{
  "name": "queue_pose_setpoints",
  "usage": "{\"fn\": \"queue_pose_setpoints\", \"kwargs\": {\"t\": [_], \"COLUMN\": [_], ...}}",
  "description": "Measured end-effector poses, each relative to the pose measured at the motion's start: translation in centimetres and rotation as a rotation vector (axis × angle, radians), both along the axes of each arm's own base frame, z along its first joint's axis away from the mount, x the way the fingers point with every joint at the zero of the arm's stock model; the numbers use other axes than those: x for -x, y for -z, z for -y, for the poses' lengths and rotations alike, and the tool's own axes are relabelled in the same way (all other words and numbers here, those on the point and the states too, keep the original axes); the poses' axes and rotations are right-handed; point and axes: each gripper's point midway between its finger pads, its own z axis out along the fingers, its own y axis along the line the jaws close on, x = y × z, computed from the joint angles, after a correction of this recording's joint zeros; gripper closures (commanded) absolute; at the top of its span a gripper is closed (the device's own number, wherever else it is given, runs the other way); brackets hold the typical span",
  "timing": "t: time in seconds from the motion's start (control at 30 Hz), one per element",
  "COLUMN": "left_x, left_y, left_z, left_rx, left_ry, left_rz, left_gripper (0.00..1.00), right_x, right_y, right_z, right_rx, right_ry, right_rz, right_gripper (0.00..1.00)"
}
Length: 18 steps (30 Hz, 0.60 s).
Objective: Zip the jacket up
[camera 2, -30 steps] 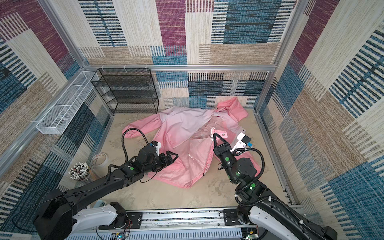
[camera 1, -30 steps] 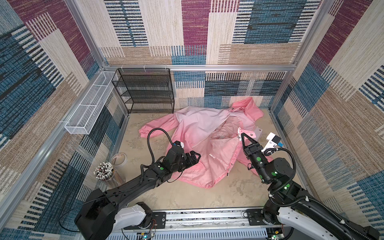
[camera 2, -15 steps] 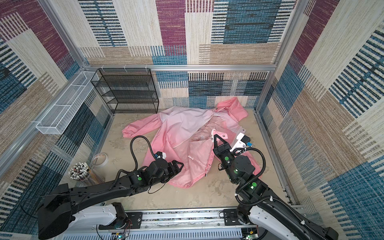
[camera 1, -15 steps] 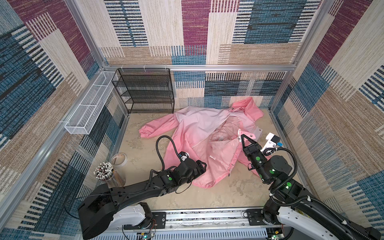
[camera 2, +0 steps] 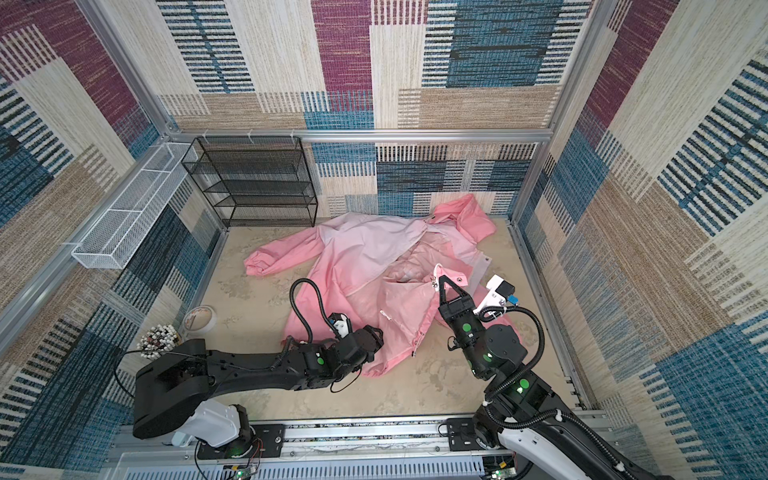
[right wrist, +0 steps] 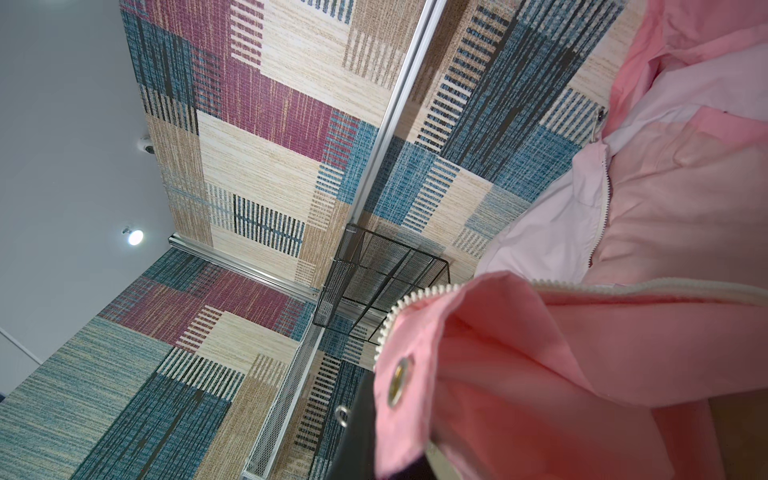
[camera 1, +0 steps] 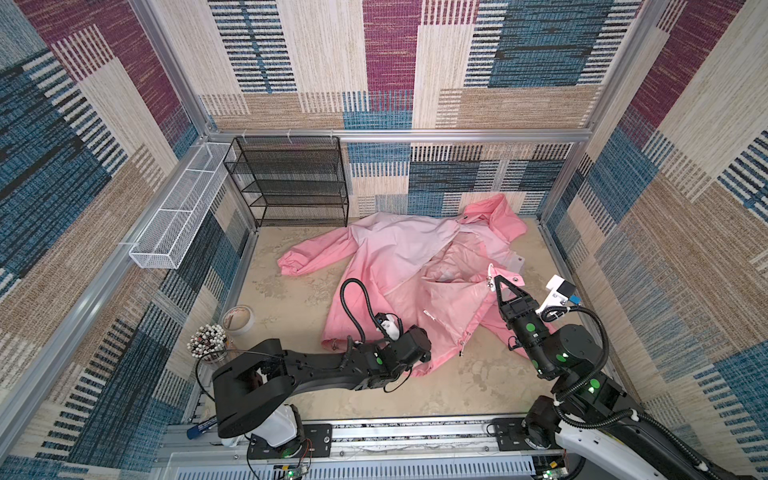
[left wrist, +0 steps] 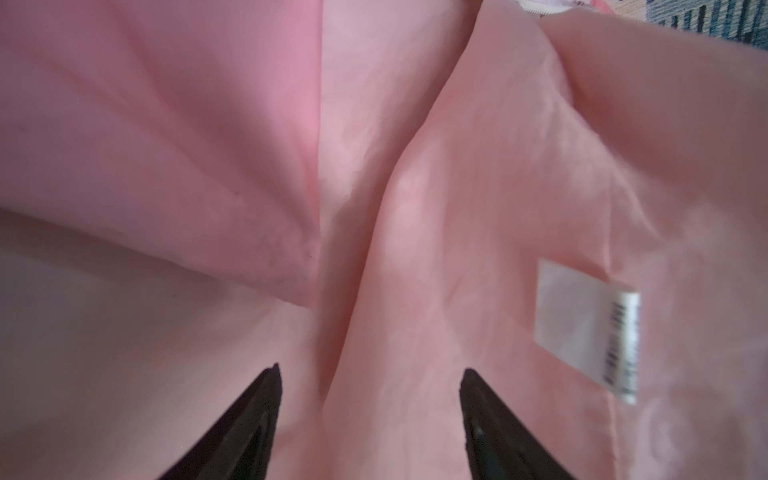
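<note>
The pink jacket [camera 1: 395, 266] lies spread open on the beige tabletop [camera 1: 291, 299] in both top views. Its hood [camera 1: 494, 216] is toward the back wall, well beyond both pincers, and one sleeve [camera 1: 316, 257] stretches away on the far side of the left pincer. The front is unzipped, and the shinier lining shows between the two pincers.

The left pincer [left wrist: 370, 370] is low over the jacket's lower hem. In the left wrist view its two dark fingers [left wrist: 249, 415] stand apart, with a raised fold of pink fabric running between them; they are not clamped on it. A white care label [left wrist: 582, 324] is sewn to the lining, off to one side of that pincer.

The right pincer [camera 1: 497, 279] is closed on a corner of the jacket's front edge and holds it up off the tabletop. In the right wrist view the white zipper teeth [right wrist: 415, 299] run along that pinched corner, and a metal eyelet [right wrist: 400, 380] sits just beside the dark finger.

A black mesh shelf rack [camera 1: 291, 183] stands by the back wall, well apart from both pincers.
</note>
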Motion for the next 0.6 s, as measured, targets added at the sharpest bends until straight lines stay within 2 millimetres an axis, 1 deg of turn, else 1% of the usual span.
{"fn": "queue_pose_setpoints", "kwargs": {"t": [0.03, 0.1, 0.2, 0.3, 0.43, 0.6], "left_x": [0.0, -0.1, -0.5, -0.6, -1.0, -1.7], "left_y": [0.4, 0.3, 0.0, 0.8, 0.8, 0.9], "left_z": [-0.1, 0.1, 0.3, -0.1, -0.2, -1.0], "left_rx": [-0.006, -0.001, 0.011, -0.007, -0.016, -0.037], "left_ry": [-0.006, -0.018, -0.035, -0.055, -0.073, -0.104], "left_rz": [-0.007, -0.013, -0.004, -0.007, 0.002, 0.013], "left_gripper": [0.32, 0.32, 0.38, 0.43, 0.49, 0.55], "right_x": [0.1, 0.2, 0.3, 0.3, 0.2, 0.1], "right_y": [0.1, 0.3, 0.3, 0.4, 0.5, 0.7], "right_z": [0.1, 0.3, 0.4, 0.4, 0.4, 0.2], "right_rx": [0.001, 0.001, 0.0, 0.005, 0.007, 0.013], "right_ry": [0.0, 0.001, 0.005, 0.006, 0.005, 0.005], "right_rz": [-0.002, -0.006, -0.006, -0.011, -0.013, -0.02], "right_gripper": [1.0, 1.0, 1.0, 1.0, 1.0, 1.0]}}
